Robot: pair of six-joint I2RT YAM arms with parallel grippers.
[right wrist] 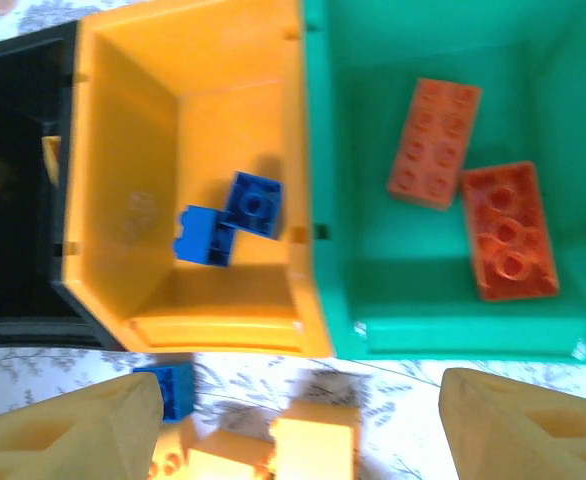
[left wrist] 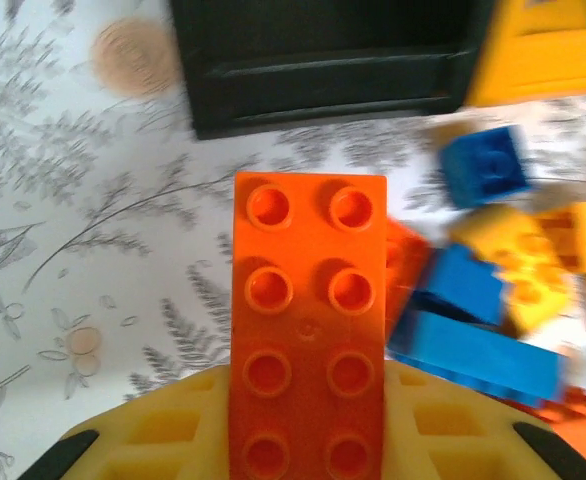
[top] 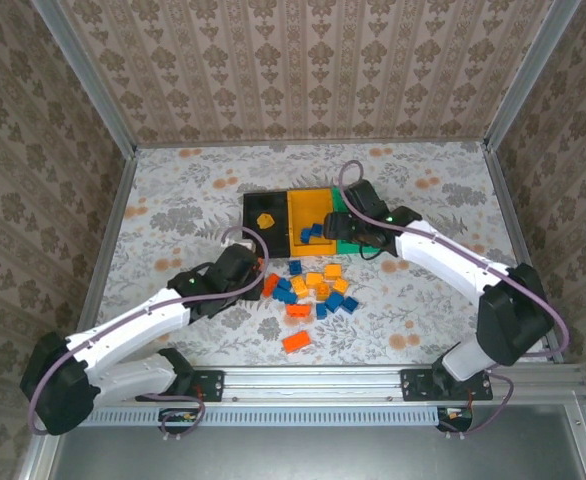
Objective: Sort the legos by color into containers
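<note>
Left gripper [left wrist: 308, 440] clamps one long red-orange lego [left wrist: 308, 290] at the left edge of the loose pile [top: 313, 290]

Two red-orange bricks [right wrist: 435, 142] lie in the green bin [right wrist: 563, 80], rightmost of the row, so this one likely belongs there. Lift it clear of the pile, carry it right past the black bin [top: 258, 205] and the orange-yellow bin [right wrist: 123, 100], and release over green. The right gripper [right wrist: 303, 430], spread wide and empty, hangs at that bin's near wall, so mind a clash

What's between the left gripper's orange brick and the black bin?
In the left wrist view, just bare flowered tabletop separates the orange brick from the black bin.
</note>
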